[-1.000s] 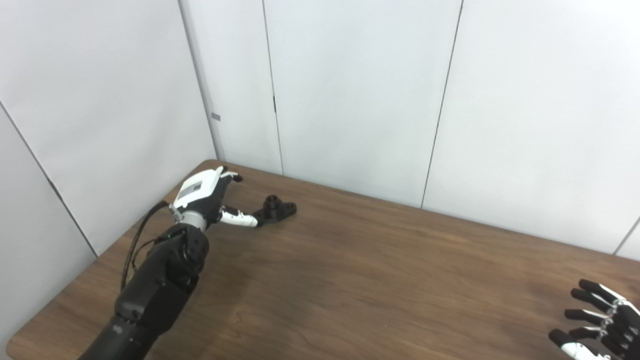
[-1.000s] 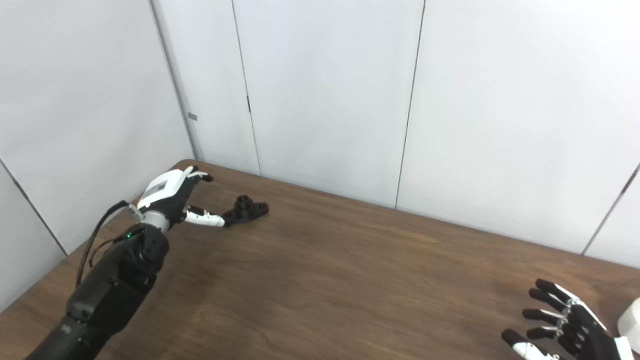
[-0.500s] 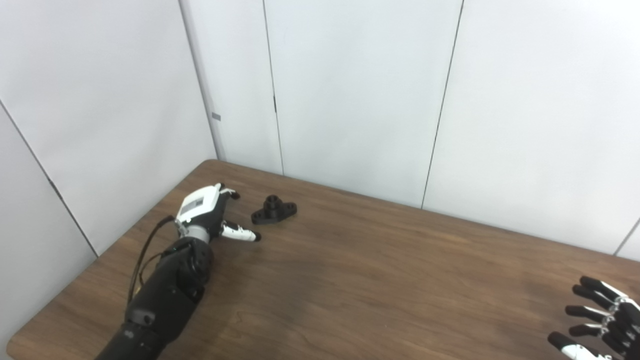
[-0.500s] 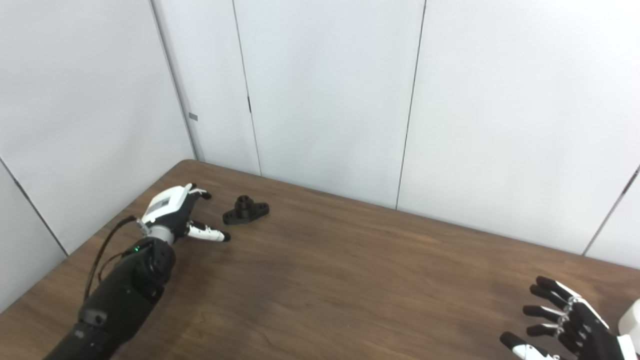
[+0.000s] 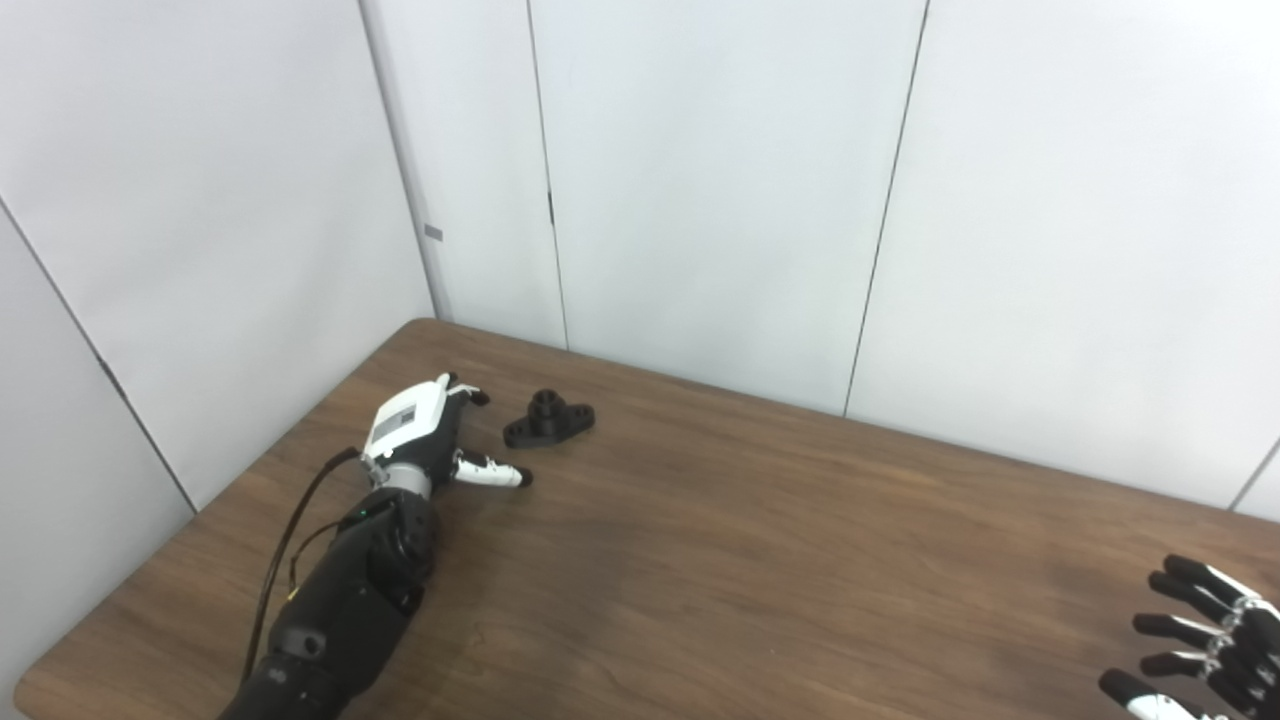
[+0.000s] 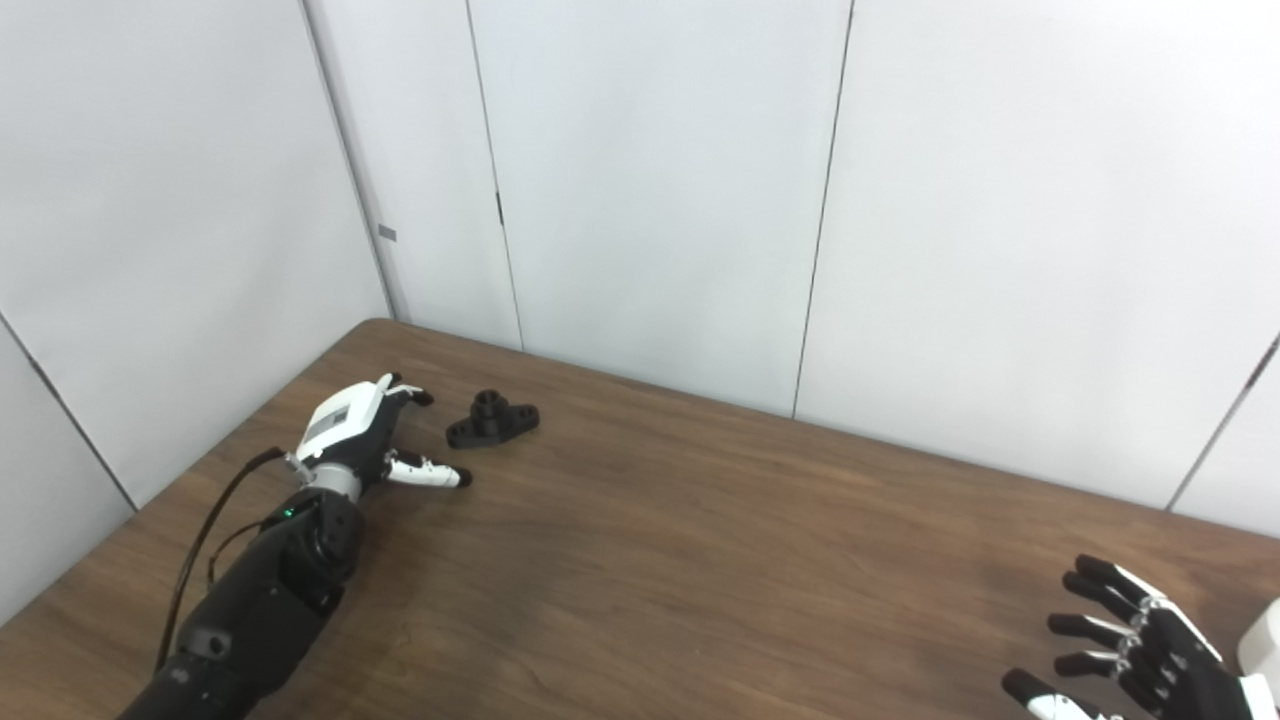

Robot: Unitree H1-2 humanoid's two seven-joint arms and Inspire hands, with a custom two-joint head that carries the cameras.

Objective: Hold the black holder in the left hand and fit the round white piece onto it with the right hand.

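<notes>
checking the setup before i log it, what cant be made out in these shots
- Round white piece: right eye view, cut off by the right edge; absent from the left eye view.
- Right hand: both views, palm cut by the bottom edge.
- Black holder: small, hole detail unclear.
- Left hand: fingers partly hidden behind its back.

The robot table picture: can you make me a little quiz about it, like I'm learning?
1. True or false: the left hand is holding the holder.
2. Where does the holder sit? A) on the table, beside the left hand; B) in the right hand; C) on the floor.
3. Fill the gap: the right hand's fingers are spread, so it is ____.

Key:
1. False. The holder lies on the table, apart from the hand.
2. A.
3. Open. It holds nothing.
</notes>
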